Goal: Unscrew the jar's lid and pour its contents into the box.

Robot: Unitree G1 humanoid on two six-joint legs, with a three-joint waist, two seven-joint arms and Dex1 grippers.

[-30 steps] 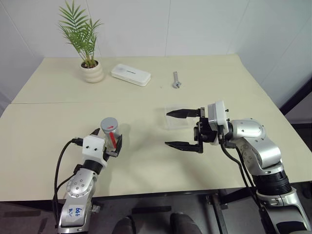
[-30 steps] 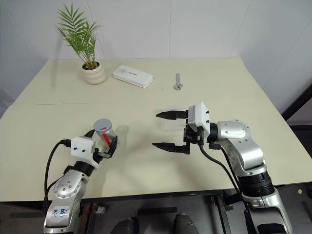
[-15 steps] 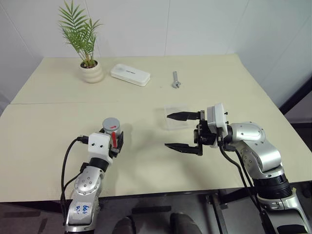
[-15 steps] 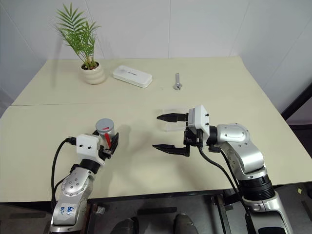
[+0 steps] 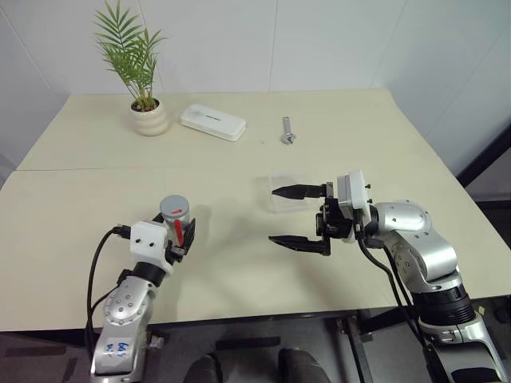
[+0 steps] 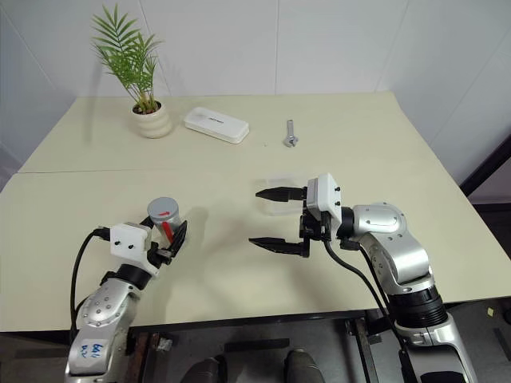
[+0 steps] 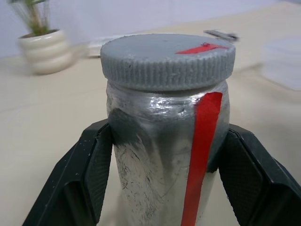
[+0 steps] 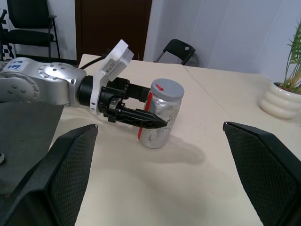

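Left eye view: left gripper (image 5: 182,232) clamped the jar (image 5: 175,221); right gripper (image 5: 291,215) gaped wide, bare table (image 5: 231,255) between them.

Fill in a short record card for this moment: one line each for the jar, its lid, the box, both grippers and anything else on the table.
jar: upright, clamped in left gripper
lid: still screwed on, red mark on top
box: on table, behind right gripper's upper finger
left gripper: shut on jar
right gripper: open, pointing toward jar, apart from it
others: plant pot, white case, wrench at far side of table
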